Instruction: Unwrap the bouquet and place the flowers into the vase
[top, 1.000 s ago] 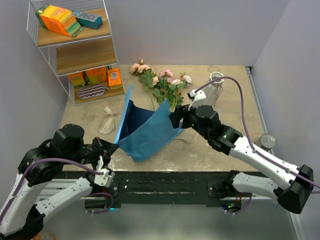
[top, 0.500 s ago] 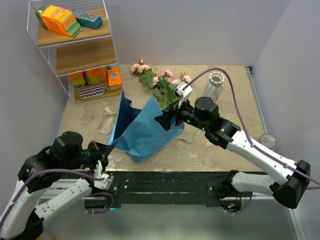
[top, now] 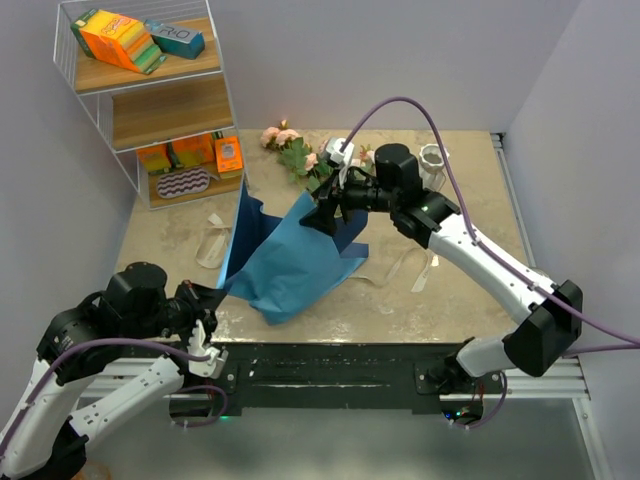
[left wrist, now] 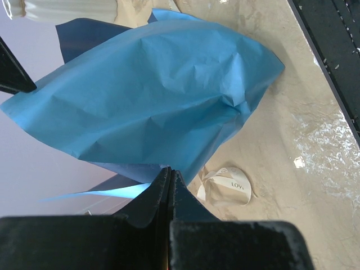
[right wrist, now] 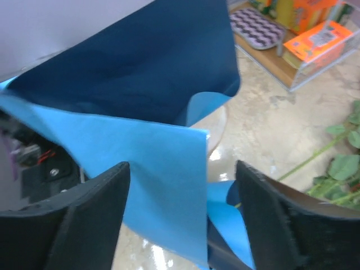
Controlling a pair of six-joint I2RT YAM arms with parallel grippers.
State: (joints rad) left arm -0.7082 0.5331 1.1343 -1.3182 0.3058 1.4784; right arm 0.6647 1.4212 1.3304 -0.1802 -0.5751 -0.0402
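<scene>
moved: R arm, now over wrap twd flowers | R jaws: spread astride wrap edge | L jaws: pinching wrap corner | do: drag wrap clear slowly, mind stems

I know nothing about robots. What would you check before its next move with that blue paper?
1. Left gripper shut on the blue paper at its near corner: ok.
2. Right gripper open, with the paper's raised edge between its fingers: ok.
3. Ribbon off the paper, lying loose: ok.
4. Flowers fully clear of the paper: cannot tell, the stems are hidden behind it.
5. Vase upright at the far side: ok.
</scene>
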